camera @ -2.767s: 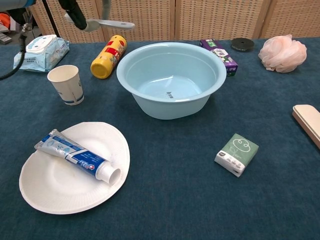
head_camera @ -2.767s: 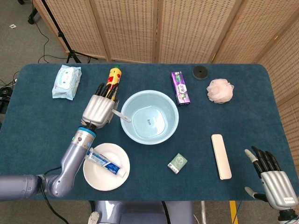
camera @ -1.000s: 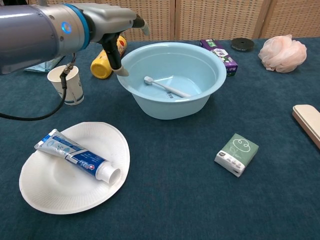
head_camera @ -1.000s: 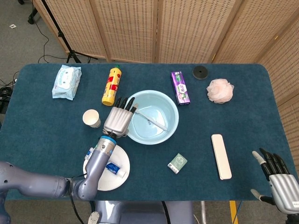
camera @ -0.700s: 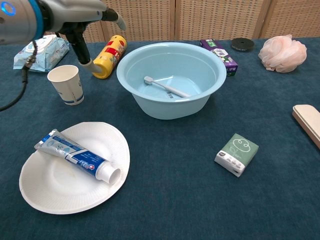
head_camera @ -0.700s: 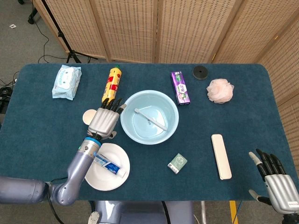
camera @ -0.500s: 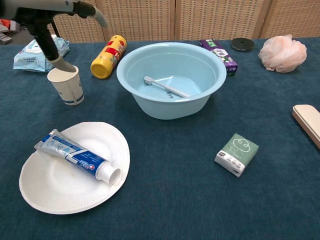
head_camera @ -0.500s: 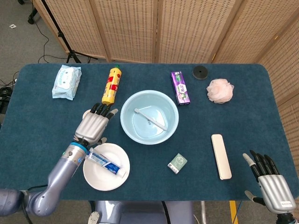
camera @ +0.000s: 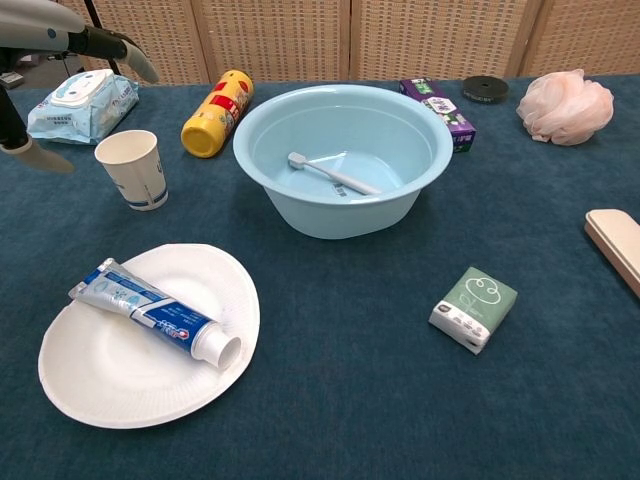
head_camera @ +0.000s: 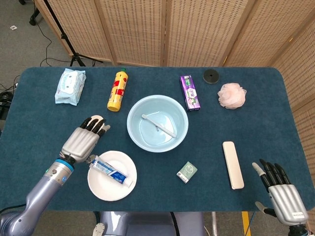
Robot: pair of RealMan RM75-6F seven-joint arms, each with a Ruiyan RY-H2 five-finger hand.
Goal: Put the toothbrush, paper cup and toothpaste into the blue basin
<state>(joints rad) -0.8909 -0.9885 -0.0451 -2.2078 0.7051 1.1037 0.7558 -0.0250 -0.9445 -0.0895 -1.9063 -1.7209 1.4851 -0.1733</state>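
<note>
- the toothbrush (head_camera: 158, 124) already lies inside the blue basin (head_camera: 134, 116); the paper cup (camera: 133, 169) stands upright on the table just left of the basin, and the toothpaste (camera: 153, 312) lies across the white plate (camera: 90, 385) nearer the robot
- the left hand (head_camera: 82, 139) hovers over the cup with fingers spread and nothing in them (in the head view it hides most of the cup); the right hand (head_camera: 278, 187) sits empty and spread at the near right corner, well apart from everything
- the step looks to be the cup grasp; come down beside it, not on top; wrap the wall lightly, since thin paper will likely crush or tip; lift clear over the basin rim before letting go
</note>
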